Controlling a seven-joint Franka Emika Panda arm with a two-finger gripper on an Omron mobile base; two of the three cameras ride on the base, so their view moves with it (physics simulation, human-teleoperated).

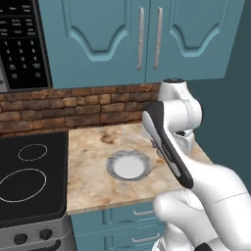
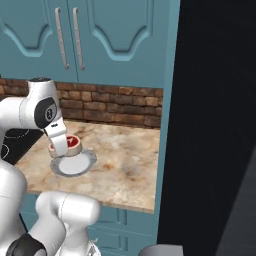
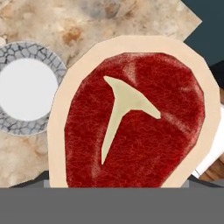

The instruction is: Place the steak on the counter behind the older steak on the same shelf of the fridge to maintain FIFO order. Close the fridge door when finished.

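Note:
The steak (image 3: 133, 127), deep red with a pale bone mark and a cream fat rim, sits very close in the hand view and covers my fingertips. In the right base view the steak (image 2: 74, 143) hangs just above an empty grey-rimmed plate (image 2: 75, 164), half behind my forearm, with my gripper shut on it. The plate (image 1: 129, 165) lies bare on the beige marbled counter (image 1: 90, 147). The dark fridge (image 2: 215, 125) stands at the right end of the counter. The older steak and the shelf are out of view.
A black stovetop (image 1: 29, 176) borders the counter on the left, with a microwave (image 1: 22, 44) above it. Teal wall cabinets (image 1: 147, 39) hang over a brick backsplash (image 1: 73, 105). Teal drawers (image 1: 132, 215) run below the counter edge.

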